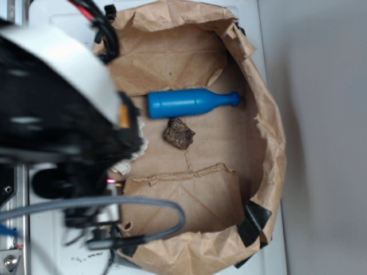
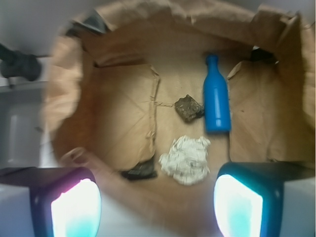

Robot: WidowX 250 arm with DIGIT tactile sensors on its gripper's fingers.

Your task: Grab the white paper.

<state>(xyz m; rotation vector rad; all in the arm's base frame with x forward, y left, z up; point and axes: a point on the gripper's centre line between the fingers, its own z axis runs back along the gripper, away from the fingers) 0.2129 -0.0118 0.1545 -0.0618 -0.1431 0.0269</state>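
1. Off-white and creased all over, the crumpled wad of tissue-like white paper [image 2: 185,159] lies on the floor of the large tan kraft paper bag [image 2: 123,128], near the bag wall closest to the wrist camera. In the exterior view only a sliver of it [image 1: 129,163] shows beside the arm.
2. The black gripper with two glowing finger pads [image 2: 157,202] hangs above the bag, jaws spread wide and holding nothing; the wad sits between their lines, slightly toward the right-hand pad in the wrist view.
3. A small dark brown lumpy chunk [image 2: 188,108] rests just beyond the wad, and a blue plastic bottle [image 2: 217,98] lies on its side just beside that chunk, toward the bag's far wall.
4. To do this well, I judge the gripper should centre over the wad, then descend straight.
5. Keep clear of the near bag wall and of the raised fold of kraft beside the wad.
6. Close gently; the paper will likely compress, so go low enough to catch its bulk.
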